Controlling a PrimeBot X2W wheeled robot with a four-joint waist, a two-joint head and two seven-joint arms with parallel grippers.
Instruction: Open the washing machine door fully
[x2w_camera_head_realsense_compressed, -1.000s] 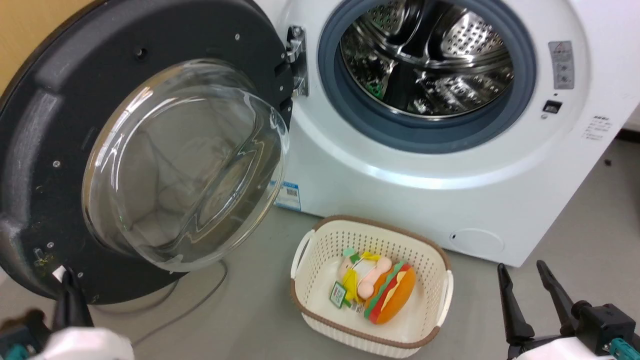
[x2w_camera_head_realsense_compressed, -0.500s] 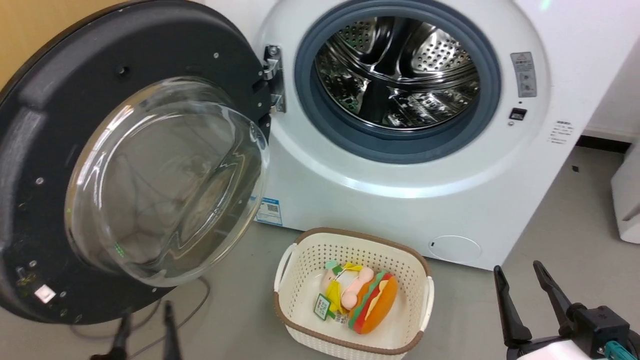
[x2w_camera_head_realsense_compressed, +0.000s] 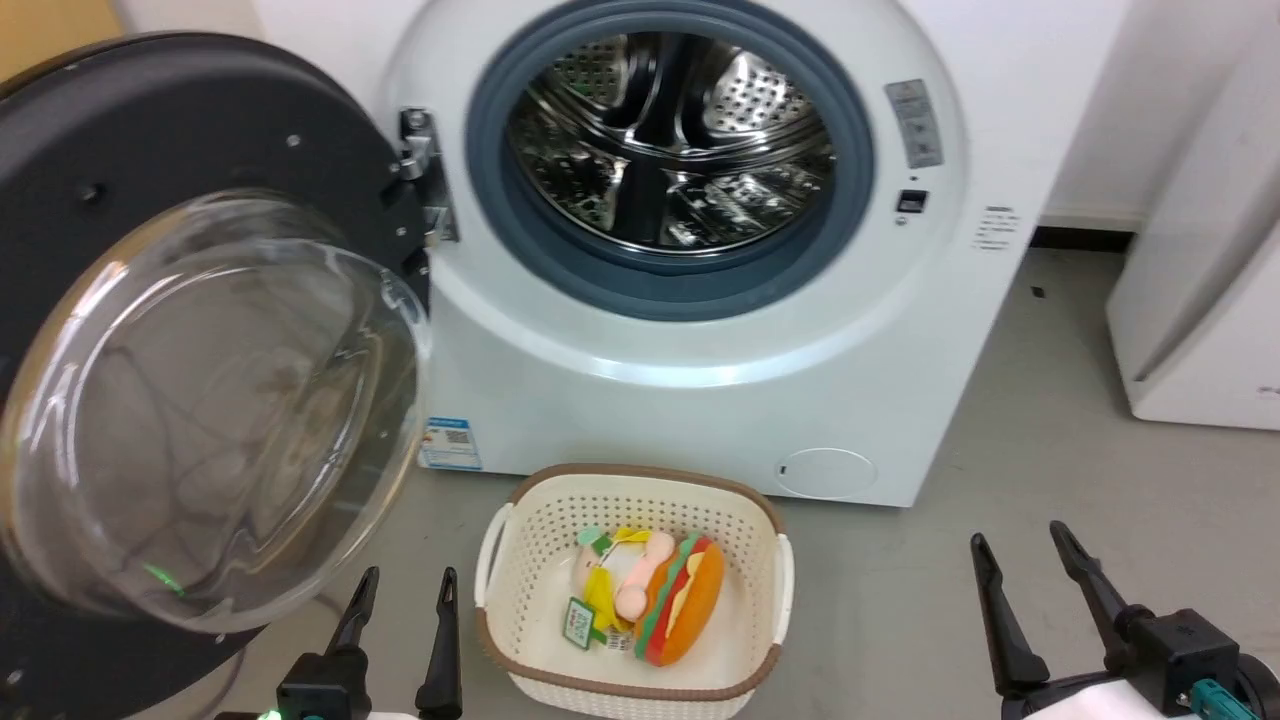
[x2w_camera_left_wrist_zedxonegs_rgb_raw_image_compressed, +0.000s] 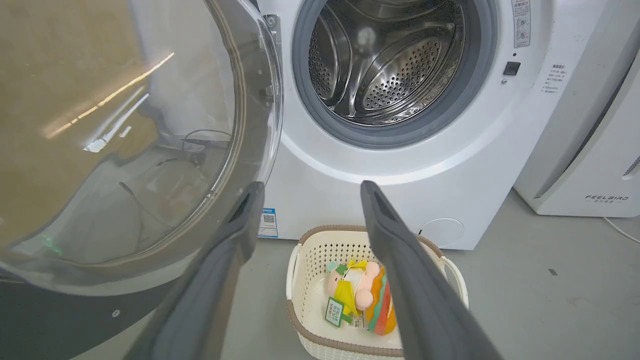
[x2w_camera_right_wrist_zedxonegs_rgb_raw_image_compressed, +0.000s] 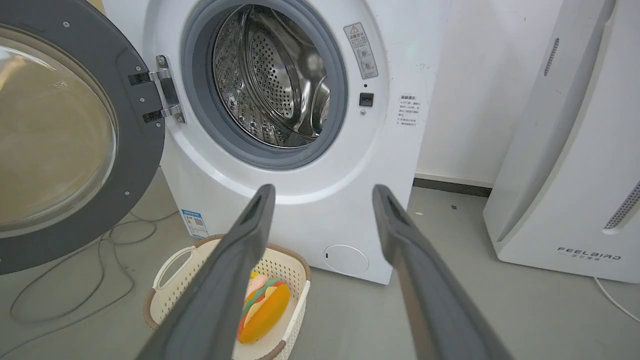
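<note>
Both hands are spread wide and hold nothing. The left hand (x2w_camera_head_realsense_compressed: 410, 578) sits low in front of the washing machine (x2w_camera_head_realsense_compressed: 700, 400), its fingers pointing up just beside the lower rim of the washing machine door (x2w_camera_head_realsense_compressed: 180, 130). I cannot tell whether the nearer finger touches that rim. The right hand (x2w_camera_head_realsense_compressed: 1015, 535) is in front of the machine's right corner, well apart from the door, over bare grey floor (x2w_camera_head_realsense_compressed: 1050, 480).

The door hangs swung out to the left of the machine on a metal hinge (x2w_camera_head_realsense_compressed: 420, 170) at the left side of the opening. Its matte black inner face is turned outward, and its clear glass bowl (x2w_camera_head_realsense_compressed: 200, 420) bulges forward. The opening is uncovered, showing the grey rubber ring (x2w_camera_head_realsense_compressed: 490, 200) and the perforated steel drum (x2w_camera_head_realsense_compressed: 670, 150) behind it.

Low on the machine's front are a small blue label (x2w_camera_head_realsense_compressed: 450, 443) at the left and a round cap (x2w_camera_head_realsense_compressed: 826, 472) at the right. On the floor just in front of the machine stands a cream basket (x2w_camera_head_realsense_compressed: 640, 485) with a brown rim. It holds a toy hot dog and a small pink and yellow soft toy (x2w_camera_head_realsense_compressed: 625, 585). A thin cable (x2w_camera_right_wrist_zedxonegs_rgb_raw_image_compressed: 100, 280) lies looped on the floor below the door. To the right of the machine stands a plain white appliance (x2w_camera_head_realsense_compressed: 1200, 300).
</note>
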